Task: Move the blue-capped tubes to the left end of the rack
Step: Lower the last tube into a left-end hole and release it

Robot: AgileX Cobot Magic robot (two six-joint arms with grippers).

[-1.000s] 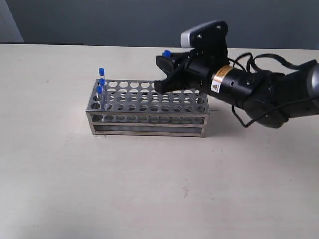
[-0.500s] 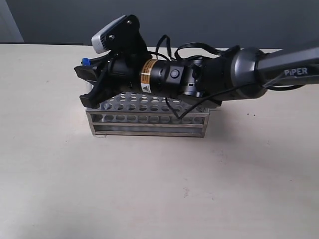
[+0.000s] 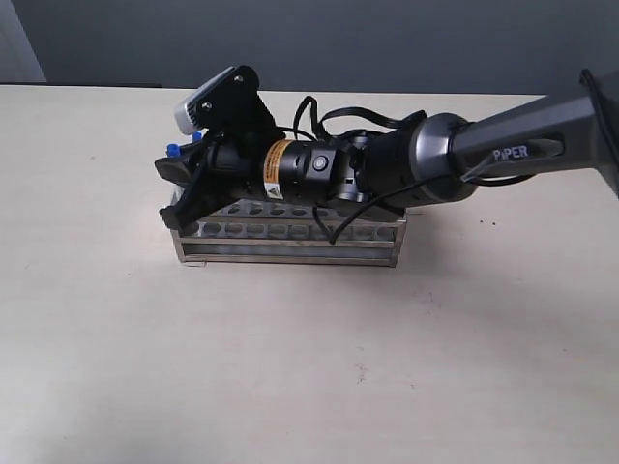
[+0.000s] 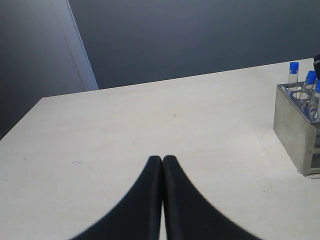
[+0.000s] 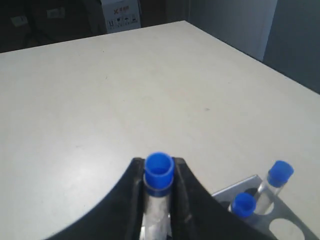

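Risk, missed hole: the held tube could land on the top plate of the rack instead of in a hole. The arm's bulk hides that end in the exterior view, so alignment is hard to judge.
Risk, collision: the seated tubes stand close together at the left end, and a sideways drift on the way down could knock or tilt them.
Risk, jam: a tube released while tilted may wedge against a hole's rim.
Right arm pose: it reaches across from the right and lies low along the length of the rack, with its wrist camera on top.
Right tool: pinching the held tube just under its blue cap, cap uppermost.
Left tool: fingers pressed together, nothing between them, over bare counter and well apart from the rack.
Tubes: three sit in holes at the left end. The fourth is in the right tool just beside them and looks not yet seated.
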